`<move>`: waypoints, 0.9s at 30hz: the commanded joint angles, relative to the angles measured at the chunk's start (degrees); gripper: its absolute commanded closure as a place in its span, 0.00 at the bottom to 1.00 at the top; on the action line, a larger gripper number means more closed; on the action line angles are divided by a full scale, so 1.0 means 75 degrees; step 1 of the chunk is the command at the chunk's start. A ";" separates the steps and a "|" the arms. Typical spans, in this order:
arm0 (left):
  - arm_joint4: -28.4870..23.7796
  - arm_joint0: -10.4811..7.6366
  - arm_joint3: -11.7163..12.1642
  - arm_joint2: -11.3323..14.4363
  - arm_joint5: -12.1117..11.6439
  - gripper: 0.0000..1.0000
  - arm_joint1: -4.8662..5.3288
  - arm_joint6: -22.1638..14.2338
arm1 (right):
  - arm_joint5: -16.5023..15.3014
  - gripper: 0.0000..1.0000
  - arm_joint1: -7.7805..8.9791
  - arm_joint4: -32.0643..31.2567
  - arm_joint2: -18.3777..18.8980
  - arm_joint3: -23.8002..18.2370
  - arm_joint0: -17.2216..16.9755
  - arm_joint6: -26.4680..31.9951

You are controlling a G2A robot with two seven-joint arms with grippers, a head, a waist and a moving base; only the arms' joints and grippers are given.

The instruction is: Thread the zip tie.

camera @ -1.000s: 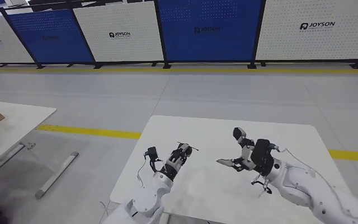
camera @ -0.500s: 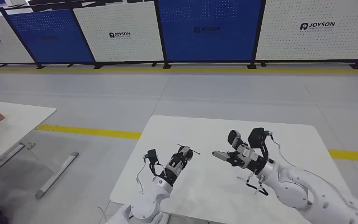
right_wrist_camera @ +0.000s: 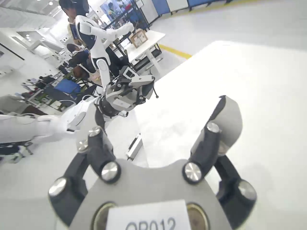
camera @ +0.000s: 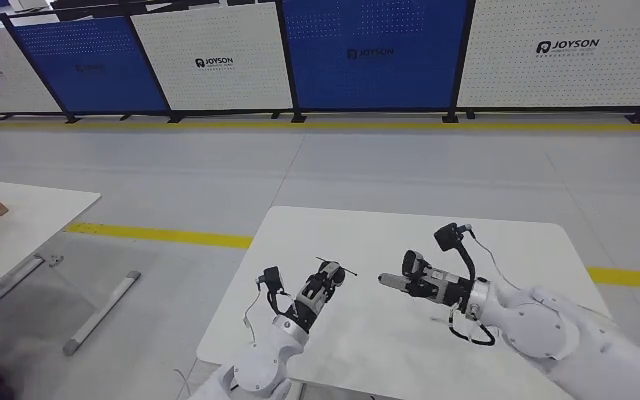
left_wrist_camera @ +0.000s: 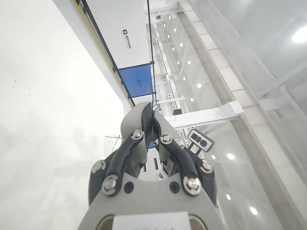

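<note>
The white tabletop (camera: 420, 235) carries both arms, which face each other across its near half. The right gripper (camera: 388, 281) hangs above the middle of the tabletop, its tips pointing across at the left gripper (camera: 329, 273) and a short gap away from it. In the right wrist view its jaws stand wide open with nothing between them, and one grey finger (right_wrist_camera: 229, 116) sits well off to the side over bare tabletop. The left gripper is near the tabletop's left edge and tilted upward. In the left wrist view its jaws are pressed together on the zip tie (left_wrist_camera: 152, 120), with the dark pads meeting flat against the strip.

The zip tie is a thin black strip held clear of the surface. From above its long axis lies crosswise to the left gripper, slanting from the far left to the near right, and its right-hand end points toward the right gripper. The right wrist view shows a short length sticking out below the left jaws and ending in a small dark head (right_wrist_camera: 157, 96).
</note>
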 commanded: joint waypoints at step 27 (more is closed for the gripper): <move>0.0398 -0.0083 0.0012 0.0276 0.0145 1.00 -0.0081 0.0145 | 0.0230 0.00 -0.0840 0.2514 0.1362 0.1807 -0.0677 0.3599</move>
